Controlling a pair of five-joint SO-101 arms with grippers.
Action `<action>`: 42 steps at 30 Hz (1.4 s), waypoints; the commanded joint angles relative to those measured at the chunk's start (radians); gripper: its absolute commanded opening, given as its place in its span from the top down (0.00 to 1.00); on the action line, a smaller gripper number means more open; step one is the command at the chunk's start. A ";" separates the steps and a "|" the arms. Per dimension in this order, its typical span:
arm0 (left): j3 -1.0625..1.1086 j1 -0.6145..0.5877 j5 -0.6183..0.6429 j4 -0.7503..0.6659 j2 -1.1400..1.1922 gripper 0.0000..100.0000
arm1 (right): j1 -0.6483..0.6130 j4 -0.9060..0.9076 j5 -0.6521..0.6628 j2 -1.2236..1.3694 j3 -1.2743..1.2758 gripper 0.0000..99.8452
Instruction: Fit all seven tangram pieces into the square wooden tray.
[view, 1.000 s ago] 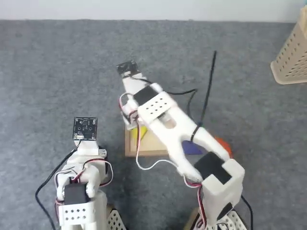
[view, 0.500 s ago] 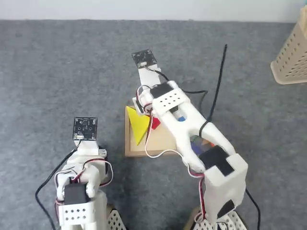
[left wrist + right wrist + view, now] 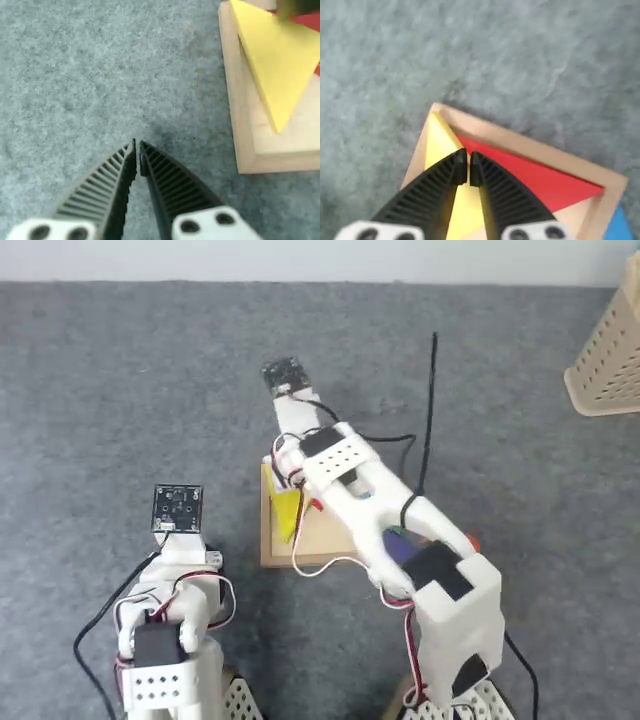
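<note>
Both clenched: right claw (image 3: 469, 165) over yellow triangle (image 3: 438, 146) in tray (image 3: 520, 138), left claw (image 3: 137, 152) over carpet (image 3: 75, 75).

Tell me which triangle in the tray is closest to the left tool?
The yellow triangle. It lies on the side of the wooden tray facing the left tool; the red triangle sits beyond it, farther off.

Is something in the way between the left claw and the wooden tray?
Nothing visible is. Just bare carpet lies between the left gripper and the tray.
</note>
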 commanded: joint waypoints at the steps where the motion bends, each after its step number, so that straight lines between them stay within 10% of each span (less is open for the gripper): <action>1: -0.012 -0.005 0.008 0.005 -0.015 0.99 | -0.033 0.019 0.018 0.001 -0.003 0.98; 19: -0.012 -0.005 0.008 0.005 -0.015 0.99 | 0.054 0.113 0.078 -0.166 0.028 0.98; 42: -0.012 -0.005 0.008 0.005 -0.015 0.99 | -0.139 -0.150 0.206 -0.223 0.284 0.98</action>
